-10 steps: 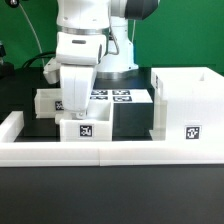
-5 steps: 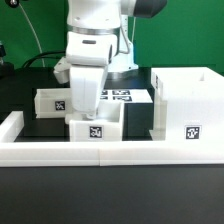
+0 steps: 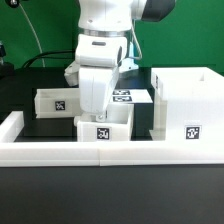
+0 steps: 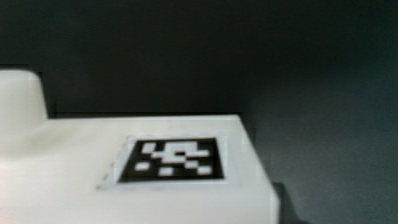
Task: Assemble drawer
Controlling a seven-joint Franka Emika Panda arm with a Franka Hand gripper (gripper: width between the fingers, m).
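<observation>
A small white drawer tray [image 3: 105,129] with a black-and-white tag on its front stands at the table's middle, against the front border block. My gripper [image 3: 97,114] reaches down into it and is shut on it; the fingers are mostly hidden by the hand. The large boxy drawer shell [image 3: 186,104] stands at the exterior view's right, a short gap from the tray. A second small tray [image 3: 55,100] sits at the back left. The wrist view shows only a white tray surface [image 4: 71,170] with a tag [image 4: 175,160]; no fingertips show there.
A long low white border block [image 3: 110,153] runs along the front, with another [image 3: 10,125] at the exterior view's left. The marker board [image 3: 125,97] lies behind the gripper. The table surface is black.
My gripper and the small tray in it have moved steadily toward the exterior view's right, closer to the large shell. The second tray and the shell have not moved.
</observation>
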